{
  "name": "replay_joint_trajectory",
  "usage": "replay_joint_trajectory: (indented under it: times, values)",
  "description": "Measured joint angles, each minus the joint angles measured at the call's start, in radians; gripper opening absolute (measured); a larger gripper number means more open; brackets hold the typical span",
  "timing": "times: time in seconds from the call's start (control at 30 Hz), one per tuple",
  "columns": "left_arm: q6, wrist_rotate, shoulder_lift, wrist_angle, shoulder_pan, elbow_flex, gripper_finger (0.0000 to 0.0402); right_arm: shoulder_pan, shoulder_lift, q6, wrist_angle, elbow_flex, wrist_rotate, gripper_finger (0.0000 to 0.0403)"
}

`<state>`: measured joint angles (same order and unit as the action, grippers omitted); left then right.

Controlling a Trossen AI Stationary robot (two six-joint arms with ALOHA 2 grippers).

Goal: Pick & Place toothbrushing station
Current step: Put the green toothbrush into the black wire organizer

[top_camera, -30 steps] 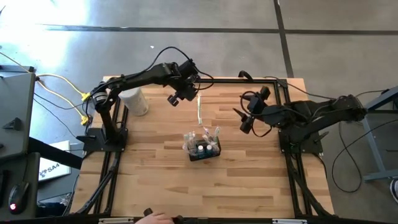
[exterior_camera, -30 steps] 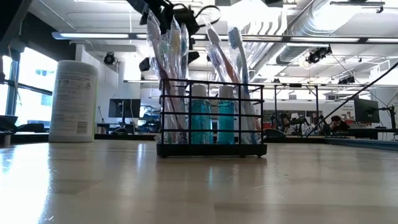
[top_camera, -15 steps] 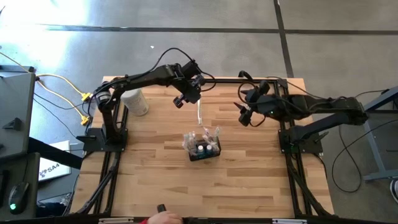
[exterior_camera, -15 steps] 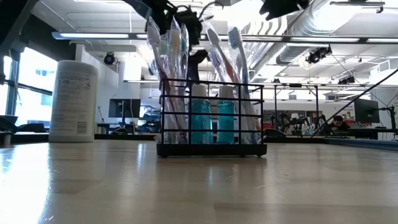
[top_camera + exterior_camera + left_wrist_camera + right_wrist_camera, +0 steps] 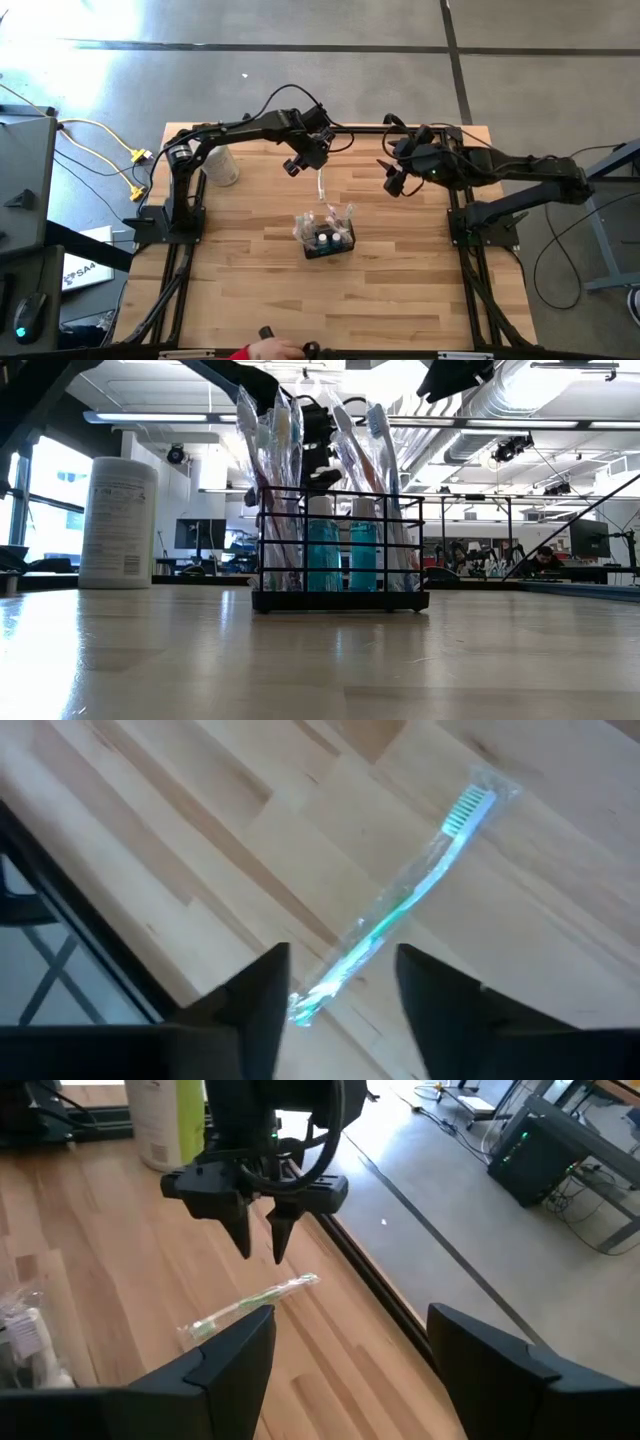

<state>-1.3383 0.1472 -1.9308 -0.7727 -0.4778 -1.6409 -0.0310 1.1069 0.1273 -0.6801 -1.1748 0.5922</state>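
Note:
The toothbrushing station (image 5: 328,238), a small black wire holder, stands on its base mid-table; it holds wrapped toothbrushes and teal tubes, as the low view (image 5: 340,550) shows. A clear-wrapped green toothbrush (image 5: 321,186) lies flat on the table beyond it. My left gripper (image 5: 305,160) is open and points down above the toothbrush's far end (image 5: 305,1005), touching nothing; it also shows in the right wrist view (image 5: 260,1250). My right gripper (image 5: 392,182) is open and empty, right of the toothbrush.
A tall white canister (image 5: 218,163) stands at the far left, also in the low view (image 5: 118,520). Black frame rails (image 5: 440,128) run along the table's edges. A person's hand with a red sleeve (image 5: 268,352) shows at the near edge.
My left gripper has gone toward the table's right edge and down, ending over the loose toothbrush's far end. My right gripper has gone toward the far edge. The holder and the toothbrush have stayed in place.

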Motion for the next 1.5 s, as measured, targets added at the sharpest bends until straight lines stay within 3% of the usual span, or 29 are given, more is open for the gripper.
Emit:
replay_joint_trajectory:
  times: [0.23, 0.43, 0.67, 1.0, 1.5]
  values:
    - [0.012, 0.045, 0.000, -0.005, 0.000, 0.000, 0.0285, -0.021, 0.000, -0.002, -0.008, 0.006, -0.001, 0.0254]
    - [0.121, 0.048, -0.017, 0.003, 0.000, -0.002, 0.0326, -0.051, 0.000, -0.021, 0.008, 0.053, -0.027, 0.0254]
    - [0.047, -0.012, -0.079, -0.061, 0.030, 0.001, 0.0324, -0.082, 0.000, -0.024, 0.040, 0.097, -0.065, 0.0254]
    - [-0.047, -0.150, -0.160, -0.065, 0.089, 0.001, 0.0286, -0.103, 0.000, -0.045, 0.048, 0.105, -0.099, 0.0254]
    - [-0.090, -0.167, -0.224, 0.023, 0.085, -0.003, 0.0266, -0.102, 0.000, -0.048, 0.065, 0.105, -0.105, 0.0254]
